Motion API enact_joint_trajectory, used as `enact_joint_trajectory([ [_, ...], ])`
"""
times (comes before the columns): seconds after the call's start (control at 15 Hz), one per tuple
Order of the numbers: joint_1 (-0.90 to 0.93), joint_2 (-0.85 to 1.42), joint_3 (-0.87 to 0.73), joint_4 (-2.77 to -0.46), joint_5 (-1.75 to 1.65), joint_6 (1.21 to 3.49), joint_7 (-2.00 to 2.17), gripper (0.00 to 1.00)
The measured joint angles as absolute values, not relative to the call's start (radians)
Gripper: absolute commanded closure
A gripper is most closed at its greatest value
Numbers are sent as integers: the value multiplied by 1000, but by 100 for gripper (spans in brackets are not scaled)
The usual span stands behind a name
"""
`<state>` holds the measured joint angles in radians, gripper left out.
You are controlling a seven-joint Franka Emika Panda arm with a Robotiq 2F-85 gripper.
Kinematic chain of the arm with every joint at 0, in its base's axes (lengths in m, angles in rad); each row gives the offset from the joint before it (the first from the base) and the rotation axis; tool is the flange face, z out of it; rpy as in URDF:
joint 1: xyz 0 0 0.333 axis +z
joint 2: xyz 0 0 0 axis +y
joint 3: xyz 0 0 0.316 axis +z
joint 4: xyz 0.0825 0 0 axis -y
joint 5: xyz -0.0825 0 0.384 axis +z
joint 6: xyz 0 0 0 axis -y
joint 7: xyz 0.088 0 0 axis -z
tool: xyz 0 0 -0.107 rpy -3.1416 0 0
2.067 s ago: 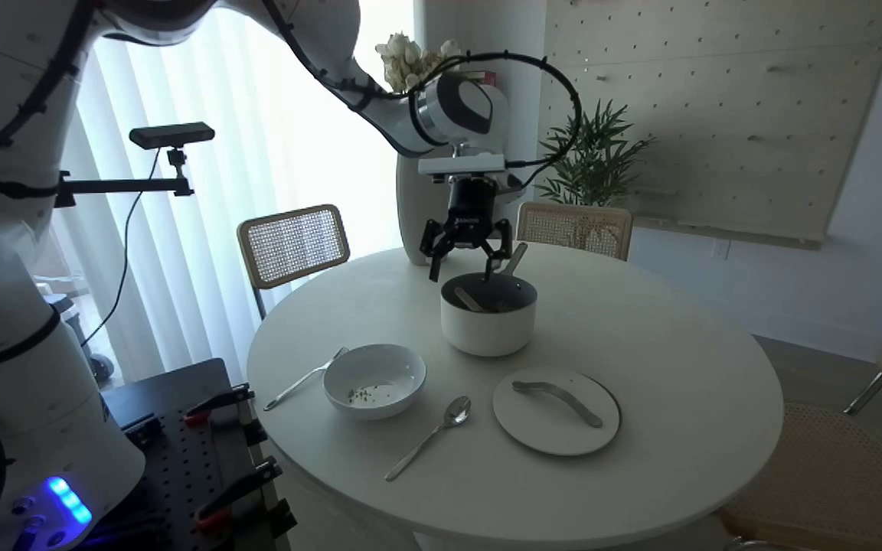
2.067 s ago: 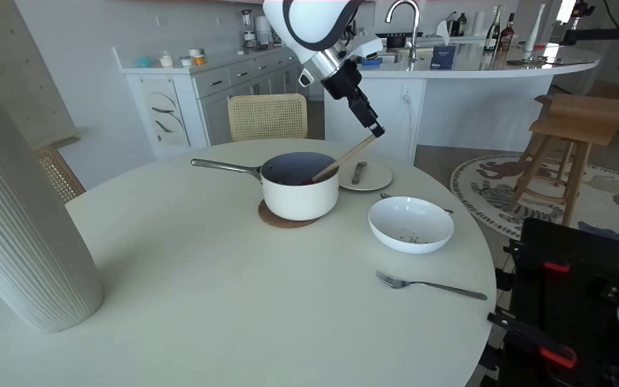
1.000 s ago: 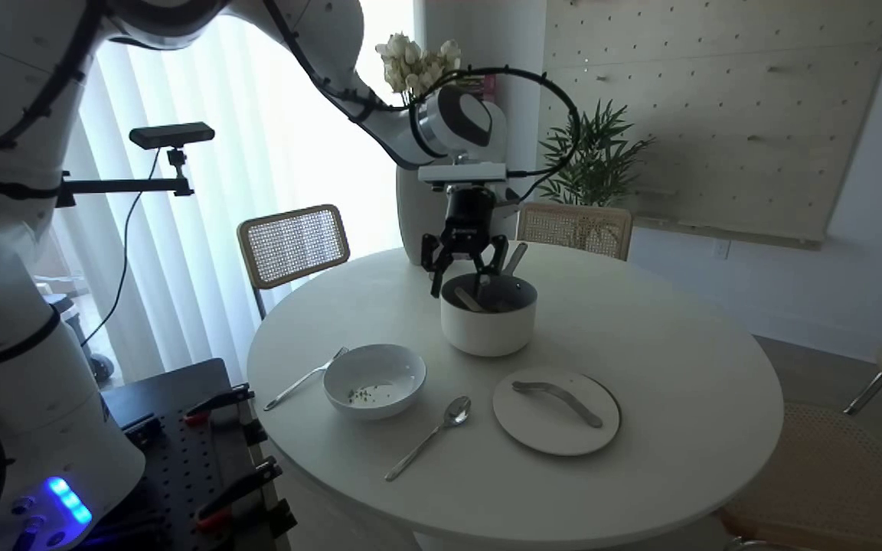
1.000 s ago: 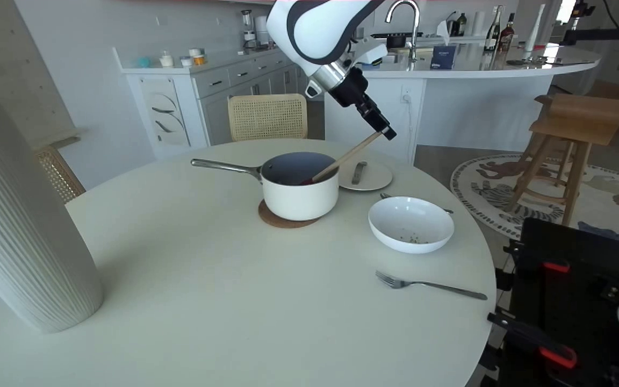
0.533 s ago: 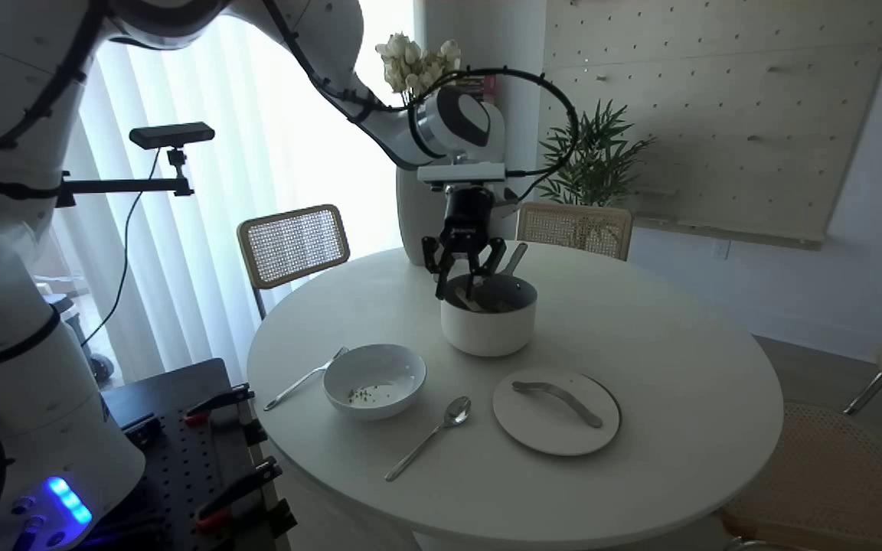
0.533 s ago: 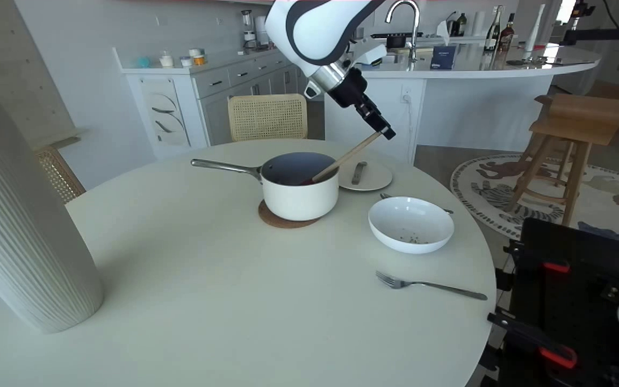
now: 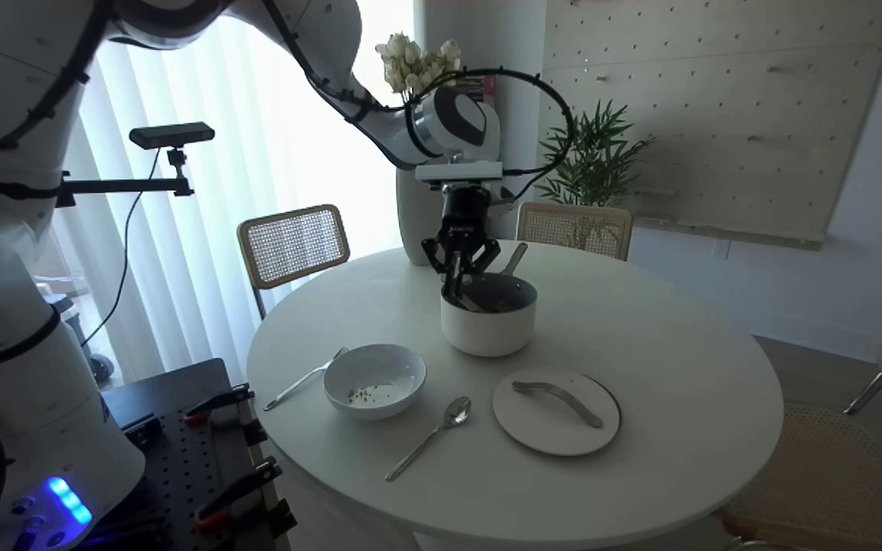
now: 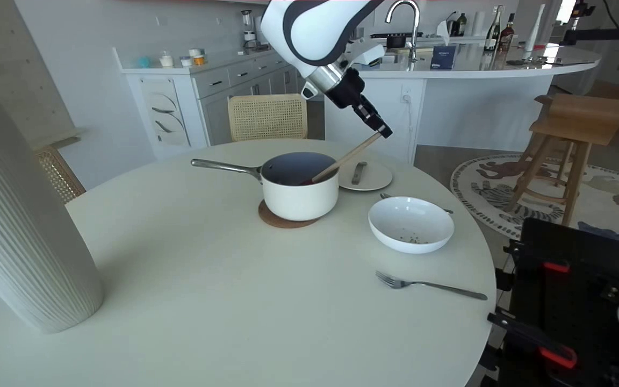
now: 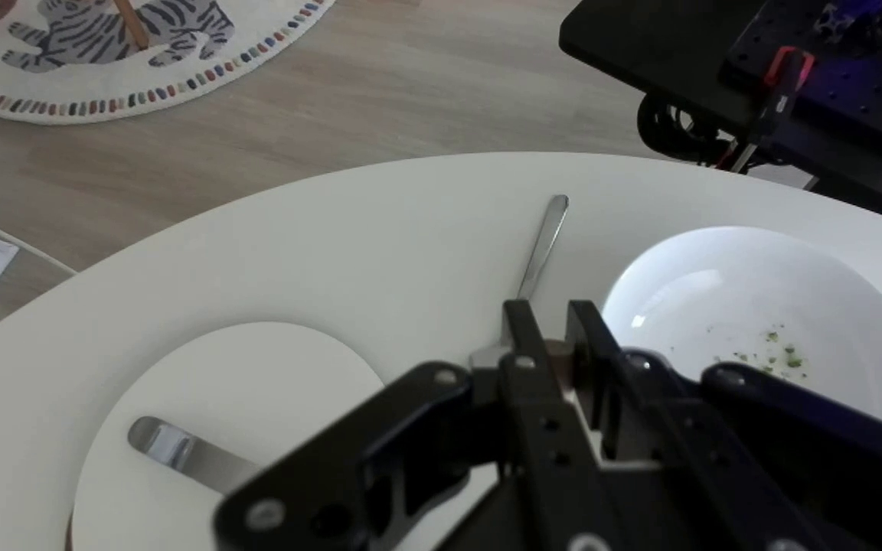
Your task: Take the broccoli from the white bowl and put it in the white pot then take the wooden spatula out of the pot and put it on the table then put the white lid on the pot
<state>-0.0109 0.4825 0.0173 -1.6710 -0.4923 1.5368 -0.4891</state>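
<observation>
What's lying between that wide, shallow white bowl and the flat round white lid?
A thin silver metal spoon lies between the white bowl and the white lid, as an exterior view shows; in the wrist view, the black fingers partly hide it.

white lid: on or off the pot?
Off. The white lid lies beside the white pot, apart from it, and the pot's dark inside shows uncovered in both exterior views.

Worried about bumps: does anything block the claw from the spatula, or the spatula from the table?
The gripper is closed on the wooden spatula, nothing visible between. Toward the table, the white pot is in the way: its wall surrounds the spatula's lower end.
</observation>
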Motion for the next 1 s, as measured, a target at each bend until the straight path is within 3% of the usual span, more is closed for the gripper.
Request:
enact_joint_trajectory([
  [1.0,-47,445,17,-1589,-237,1523,-443,96],
])
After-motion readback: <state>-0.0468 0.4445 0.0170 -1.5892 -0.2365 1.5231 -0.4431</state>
